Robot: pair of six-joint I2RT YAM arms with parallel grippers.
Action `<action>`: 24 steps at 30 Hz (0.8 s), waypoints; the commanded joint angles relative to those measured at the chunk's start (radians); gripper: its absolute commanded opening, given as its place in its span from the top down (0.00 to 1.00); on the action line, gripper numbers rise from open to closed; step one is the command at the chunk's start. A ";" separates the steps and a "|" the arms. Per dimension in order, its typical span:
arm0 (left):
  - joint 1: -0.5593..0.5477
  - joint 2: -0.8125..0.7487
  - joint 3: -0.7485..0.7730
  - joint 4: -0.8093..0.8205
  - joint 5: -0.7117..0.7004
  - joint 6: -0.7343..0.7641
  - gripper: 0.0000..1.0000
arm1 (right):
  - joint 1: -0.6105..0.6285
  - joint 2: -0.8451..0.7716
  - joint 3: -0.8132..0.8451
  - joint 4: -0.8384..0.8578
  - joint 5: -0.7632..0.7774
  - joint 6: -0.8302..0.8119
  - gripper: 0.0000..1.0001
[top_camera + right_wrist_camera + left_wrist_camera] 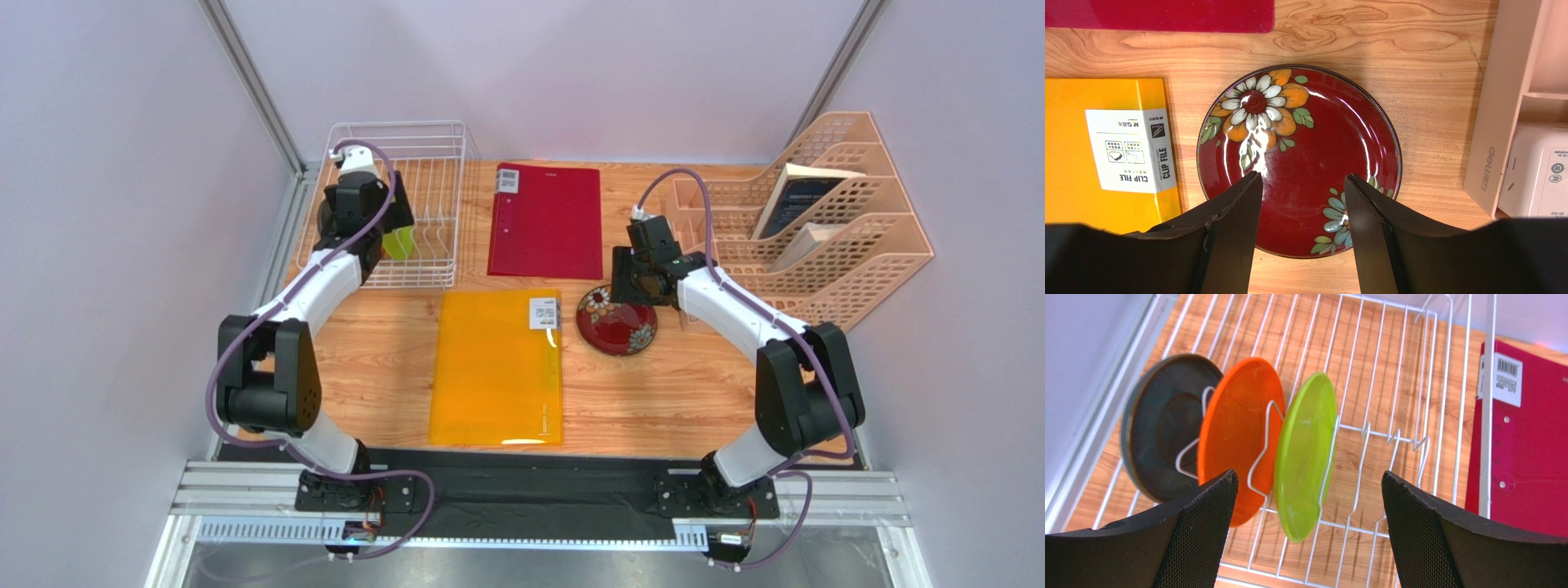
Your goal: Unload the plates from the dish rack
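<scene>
A red folder point(546, 221) lies at upper centre, with a yellow folder point(497, 368) just below it. A peach file organiser point(846, 233) stands at the right.

You are looking at a pale-walled booth.
Plain lilac-white walls point(111, 184) are enclosing the wooden table point(380, 355) you are working on; grey metal posts point(252, 80) are running up both back corners.

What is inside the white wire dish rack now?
Three plates stand on edge between the dish rack's tines: dark grey plate, orange plate, lime green plate. A finger of the left end effector covers the lower edges of the first two.
</scene>
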State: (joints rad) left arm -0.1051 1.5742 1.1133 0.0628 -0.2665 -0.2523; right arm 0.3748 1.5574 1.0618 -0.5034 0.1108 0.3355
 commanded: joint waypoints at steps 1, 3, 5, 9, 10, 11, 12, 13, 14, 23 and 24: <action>0.001 0.046 0.054 0.017 0.033 -0.030 0.10 | 0.001 -0.017 0.030 0.028 0.001 0.000 0.44; 0.001 0.078 0.074 0.017 0.036 -0.025 0.12 | 0.001 -0.020 0.029 0.028 0.003 0.002 0.44; 0.001 0.101 0.095 0.003 0.035 -0.027 0.12 | 0.000 -0.019 0.030 0.025 0.003 0.000 0.44; 0.001 0.127 0.083 0.023 0.012 -0.039 0.19 | 0.001 -0.022 0.032 0.022 0.007 0.000 0.44; 0.001 0.130 0.080 0.028 0.006 -0.039 0.19 | 0.001 -0.023 0.029 0.020 0.009 -0.001 0.44; 0.001 0.136 0.077 0.026 0.000 -0.039 0.20 | 0.000 -0.023 0.029 0.020 0.012 -0.001 0.44; 0.001 0.139 0.077 0.025 -0.010 -0.039 0.21 | -0.001 -0.025 0.029 0.019 0.015 -0.001 0.44; 0.001 0.141 0.077 0.025 -0.008 -0.038 0.23 | -0.001 -0.026 0.027 0.020 0.015 -0.001 0.44; 0.001 0.145 0.076 0.023 -0.007 -0.039 0.25 | -0.001 -0.023 0.027 0.019 0.013 -0.003 0.44; 0.001 0.144 0.054 0.025 0.001 -0.047 0.58 | -0.001 -0.003 0.027 0.022 0.006 -0.003 0.44; 0.001 0.144 0.053 0.023 0.001 -0.045 0.59 | -0.002 0.000 0.027 0.022 0.006 -0.004 0.44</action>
State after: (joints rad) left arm -0.1047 1.7206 1.1702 0.0563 -0.2691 -0.2924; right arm 0.3744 1.5574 1.0618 -0.5037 0.1120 0.3355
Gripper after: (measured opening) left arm 0.441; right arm 0.557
